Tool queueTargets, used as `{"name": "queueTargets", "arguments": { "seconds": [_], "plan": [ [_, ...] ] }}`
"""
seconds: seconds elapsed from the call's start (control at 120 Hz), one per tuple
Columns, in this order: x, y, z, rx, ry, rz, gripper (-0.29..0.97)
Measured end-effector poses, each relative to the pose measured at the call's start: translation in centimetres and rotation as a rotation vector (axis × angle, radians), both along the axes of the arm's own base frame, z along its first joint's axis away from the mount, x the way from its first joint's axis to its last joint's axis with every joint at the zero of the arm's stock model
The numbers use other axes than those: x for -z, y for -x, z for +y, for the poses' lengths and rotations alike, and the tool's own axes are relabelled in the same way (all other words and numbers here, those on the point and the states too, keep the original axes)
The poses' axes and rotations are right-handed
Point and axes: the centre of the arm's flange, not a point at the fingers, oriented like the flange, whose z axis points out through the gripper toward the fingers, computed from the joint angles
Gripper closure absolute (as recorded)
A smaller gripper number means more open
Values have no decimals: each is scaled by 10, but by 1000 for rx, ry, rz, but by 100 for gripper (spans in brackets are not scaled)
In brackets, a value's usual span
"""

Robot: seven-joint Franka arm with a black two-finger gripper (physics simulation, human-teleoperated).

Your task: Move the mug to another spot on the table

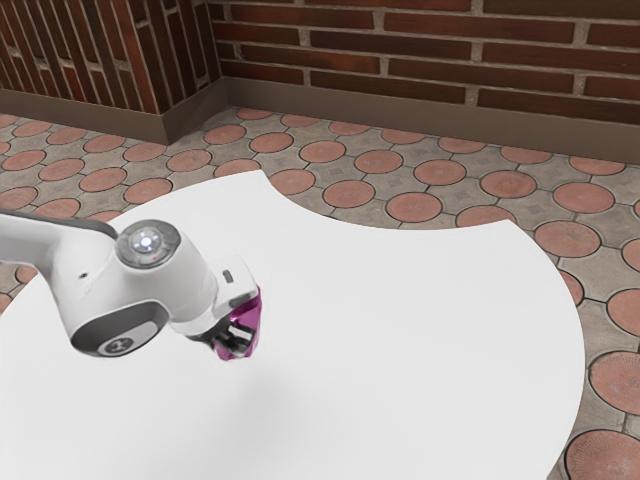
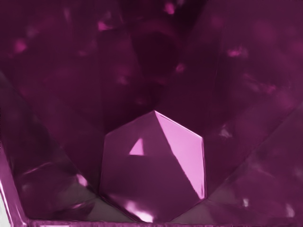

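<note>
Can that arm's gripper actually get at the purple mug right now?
Most likely yes: the gripper already holds the mug above the white table, the wrist view looks straight into the mug, and nothing stands between them.

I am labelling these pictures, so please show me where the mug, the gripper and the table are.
mug (image 1: 251, 312): exterior view, on its magenta side wall.
gripper (image 1: 231, 343): exterior view, on its black tip at the mug.
table (image 1: 420, 330): exterior view, on the bare white top.

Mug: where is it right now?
The magenta mug is toward the exterior view's left of the white table, held up in the arm's gripper and partly hidden by it; the wrist view looks straight into it.
</note>
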Motion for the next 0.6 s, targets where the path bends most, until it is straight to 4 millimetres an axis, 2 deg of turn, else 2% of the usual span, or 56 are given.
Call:
{"name": "queueTargets", "arguments": {
  "seconds": [0.167,0.3,0.483,0.6],
  "plan": [
    [-6,-8,15,-70,14,-21,55],
    [-15,-24,29,-108,13,-45,55],
    [-4,-53,62,-179,15,-28,56],
    [10,-75,87,-218,19,-7,56]
  ]
}}
